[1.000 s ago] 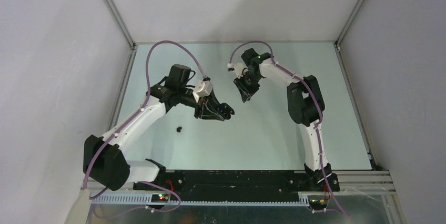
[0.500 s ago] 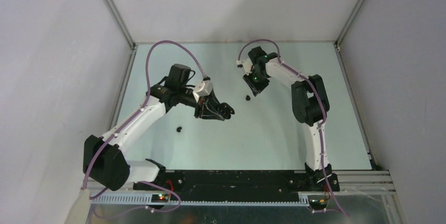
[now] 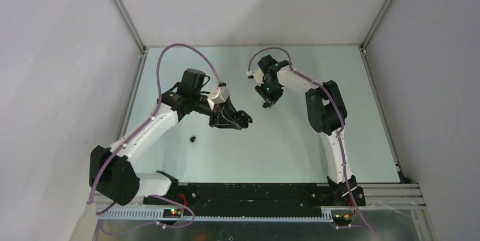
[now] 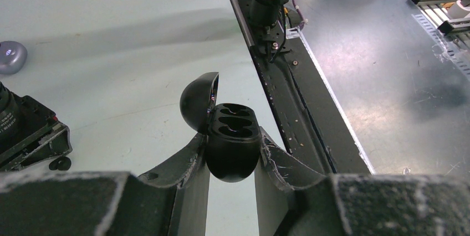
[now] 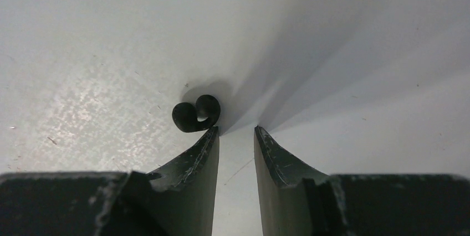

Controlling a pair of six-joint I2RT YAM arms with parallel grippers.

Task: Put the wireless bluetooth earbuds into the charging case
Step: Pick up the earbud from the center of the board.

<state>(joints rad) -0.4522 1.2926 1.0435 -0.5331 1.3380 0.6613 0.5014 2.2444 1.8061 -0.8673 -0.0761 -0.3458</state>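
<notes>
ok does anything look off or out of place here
Yes: the black earbud lies beside the right tool, just off one fingertip instead of between its open jaws, so closing now would probably miss it. The open charging case in the left tool looks fine.

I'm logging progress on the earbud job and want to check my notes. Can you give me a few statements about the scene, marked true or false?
1. The left gripper holds the open case. True.
2. The case's sockets have buds in them. False: in the left wrist view both sockets look empty.
3. The right gripper has a black bud clamped between its fingers. False: its jaws stand apart with nothing between them, and the bud lies on the table just past one fingertip.
4. A second black bud lies on the table near the left arm. True.
</notes>
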